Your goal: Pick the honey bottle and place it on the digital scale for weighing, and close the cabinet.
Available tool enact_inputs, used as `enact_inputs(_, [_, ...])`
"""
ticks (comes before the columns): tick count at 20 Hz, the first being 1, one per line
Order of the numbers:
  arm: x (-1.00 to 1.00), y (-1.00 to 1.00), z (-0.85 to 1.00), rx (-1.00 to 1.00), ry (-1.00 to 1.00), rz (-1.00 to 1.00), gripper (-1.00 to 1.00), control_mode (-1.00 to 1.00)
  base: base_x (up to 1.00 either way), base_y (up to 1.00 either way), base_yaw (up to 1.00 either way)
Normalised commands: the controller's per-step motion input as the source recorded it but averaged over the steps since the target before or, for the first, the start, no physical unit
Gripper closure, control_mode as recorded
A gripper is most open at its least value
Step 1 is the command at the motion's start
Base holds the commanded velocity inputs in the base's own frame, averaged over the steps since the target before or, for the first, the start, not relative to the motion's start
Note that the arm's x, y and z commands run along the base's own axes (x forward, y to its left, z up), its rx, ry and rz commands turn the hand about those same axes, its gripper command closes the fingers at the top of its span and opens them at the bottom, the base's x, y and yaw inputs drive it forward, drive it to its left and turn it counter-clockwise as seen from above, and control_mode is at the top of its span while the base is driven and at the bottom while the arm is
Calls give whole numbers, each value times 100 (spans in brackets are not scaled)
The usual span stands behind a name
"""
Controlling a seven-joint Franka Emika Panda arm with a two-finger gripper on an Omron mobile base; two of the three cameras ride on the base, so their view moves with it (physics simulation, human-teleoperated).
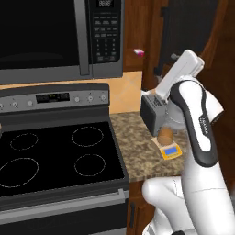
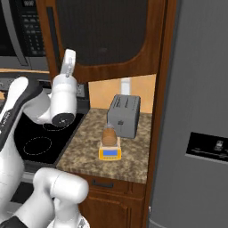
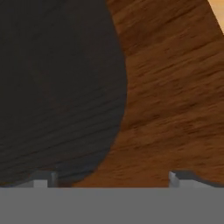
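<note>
Two parts of the task, shown at one moment: the honey bottle point(image 2: 108, 136) stands upright on the digital scale point(image 2: 110, 153), on the bench point(image 2: 84, 153) just in front of the toaster point(image 2: 124, 115), so weighing appears done; the tool point(image 3: 109, 180) is raised close to the cabinet point(image 2: 102, 35) door, fingertips point(image 3: 43, 179) spread wide and holding nothing (apparently placed to push the door shut); whether anything lies inside the cabinet cannot be told.
</note>
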Motion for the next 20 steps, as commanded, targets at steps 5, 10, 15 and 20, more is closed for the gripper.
enact_inputs(5, [97, -58, -2, 23, 0, 2, -100, -100, 0, 0, 0])
enact_inputs(10, [94, -13, 0, 9, 0, -1, -100, -100, 0, 0, 0])
enact_inputs(15, [100, 17, -9, 0, 1, -11, -100, -100, 0, 0, 0])
enact_inputs(20, [100, -2, -13, 2, 0, -1, -100, -100, 0, 0, 0])
